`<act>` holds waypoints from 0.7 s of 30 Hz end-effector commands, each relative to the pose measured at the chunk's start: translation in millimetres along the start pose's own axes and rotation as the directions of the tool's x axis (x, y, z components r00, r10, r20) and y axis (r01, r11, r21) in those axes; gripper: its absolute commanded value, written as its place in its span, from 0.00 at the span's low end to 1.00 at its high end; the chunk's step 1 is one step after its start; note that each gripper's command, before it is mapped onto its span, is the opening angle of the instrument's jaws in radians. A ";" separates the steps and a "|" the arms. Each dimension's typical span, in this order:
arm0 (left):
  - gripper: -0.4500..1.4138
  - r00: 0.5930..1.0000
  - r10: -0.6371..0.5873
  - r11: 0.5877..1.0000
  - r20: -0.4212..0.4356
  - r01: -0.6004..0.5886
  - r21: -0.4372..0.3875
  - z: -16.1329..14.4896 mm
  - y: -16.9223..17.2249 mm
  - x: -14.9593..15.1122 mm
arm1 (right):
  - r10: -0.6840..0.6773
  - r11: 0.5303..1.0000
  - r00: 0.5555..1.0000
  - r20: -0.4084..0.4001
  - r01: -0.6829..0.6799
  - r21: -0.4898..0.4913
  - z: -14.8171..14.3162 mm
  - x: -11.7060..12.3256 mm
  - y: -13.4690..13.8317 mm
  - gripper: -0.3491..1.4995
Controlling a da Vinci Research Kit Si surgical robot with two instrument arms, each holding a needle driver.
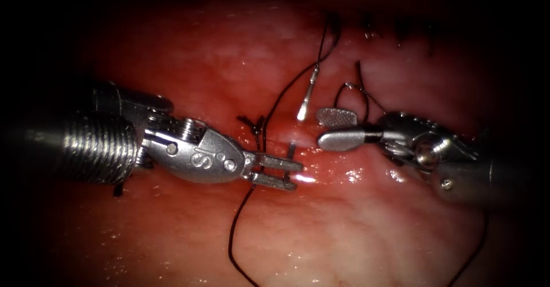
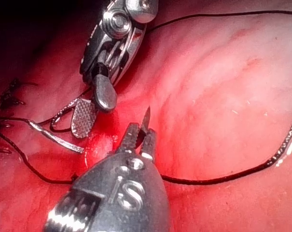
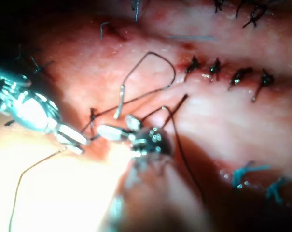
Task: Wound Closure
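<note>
L claw (image 1: 285,172): jaws open, astride the needle tip where it pokes out of the tissue (image 1: 366,230), just left of the cut (left wrist view shows the point sticking up between the jaws).
R claw (image 1: 338,128): open, holds nothing; hovers just right of the cut, near the L claw.
Needle (image 1: 307,99): curved; swaged end w/ thread lies above the bite, mid-curve seems buried in tissue, tip (image 2: 146,117) out by the L jaws.
Thread (image 1: 240,224): dark, runs from the swage up past the done stitches (image 3: 228,75) and loops down across the tissue.
Risk: grip would sit v. near the point, so needle may slip or twist; slack thread near both claws could snag.
</note>
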 end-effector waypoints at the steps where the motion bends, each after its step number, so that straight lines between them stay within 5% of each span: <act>1: 0.00 1.000 -0.031 1.000 -0.002 0.031 -0.003 0.6 -0.1 -0.4 | 0.000 1.000 1.000 0.000 0.000 0.002 0.7 -0.4 0.1 0.92; 3: 0.00 0.995 -0.096 0.995 -0.009 0.096 -0.012 0.3 0.0 -1.0 | -0.035 0.999 0.999 -0.001 0.035 0.003 0.5 -0.4 0.0 0.89; 6: 0.00 0.979 -0.198 0.980 -0.039 0.197 -0.036 0.0 -0.4 -1.1 | -0.319 0.948 0.948 -0.016 0.319 0.010 -0.2 0.2 -0.1 0.64; 8: 0.00 0.963 -0.261 0.965 -0.062 0.259 -0.042 -0.1 -0.4 -0.9 | -0.352 0.936 0.936 -0.014 0.352 0.016 -0.9 0.9 -0.2 0.54; 12: 0.00 0.874 -0.474 0.880 -0.106 0.467 -0.087 -0.7 -0.2 0.4 | -0.423 0.906 0.906 0.026 0.423 0.014 -2.2 2.6 -0.5 0.64; 16: 0.00 0.727 -0.676 0.736 -0.120 0.660 -0.152 -1.5 -0.2 2.4 | -0.440 0.897 0.893 0.093 0.442 0.000 -2.2 3.0 -0.6 0.79; 18: 0.00 0.650 -0.752 0.658 -0.106 0.732 -0.177 -1.9 -0.2 3.3 | -0.444 0.896 0.887 0.124 0.444 0.028 -2.0 2.6 -0.7 0.80; 21: 0.00 0.586 -0.803 0.593 -0.103 0.773 -0.224 -2.4 0.2 4.5 | -0.420 0.907 0.897 0.135 0.418 0.049 -1.8 2.1 -1.1 0.76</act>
